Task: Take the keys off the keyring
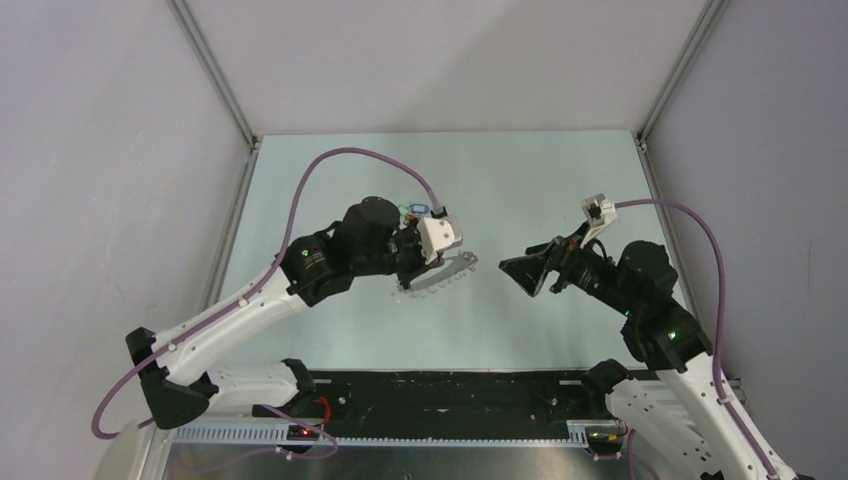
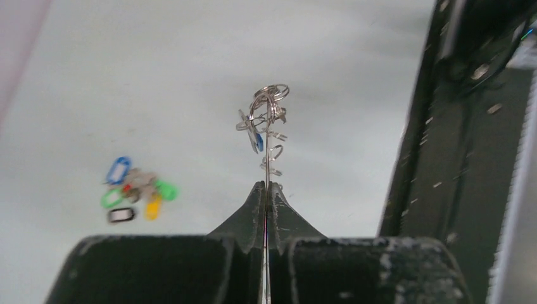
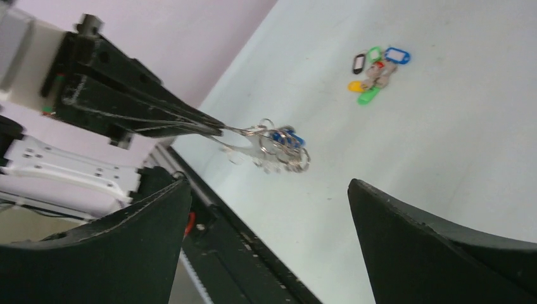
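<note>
Right jaws wide apart. Left jaws pinch keyring (image 3: pixel 265 148), blue key (image 3: pixel 288 137) on it; coloured keys (image 3: pixel 377 67) clustered on table (image 3: pixel 456 158).

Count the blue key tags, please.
2. A loose blue tag lies in the cluster on the table; a second blue tag hangs on the keyring pinched in the left gripper. Others may be hidden.

keyring (image 2: pixel 268 120): bare bright metal, thin wire rings, glossy. keys (image 2: pixel 136 193): coloured plastic tags, smooth, slight sheen. left gripper (image 2: pixel 266 189) and right gripper (image 3: pixel 266 190): matt black plastic, grainy finish, pale scuffs and specks along the edges. table (image 2: pixel 158 76): pale, smooth, matt.
</note>
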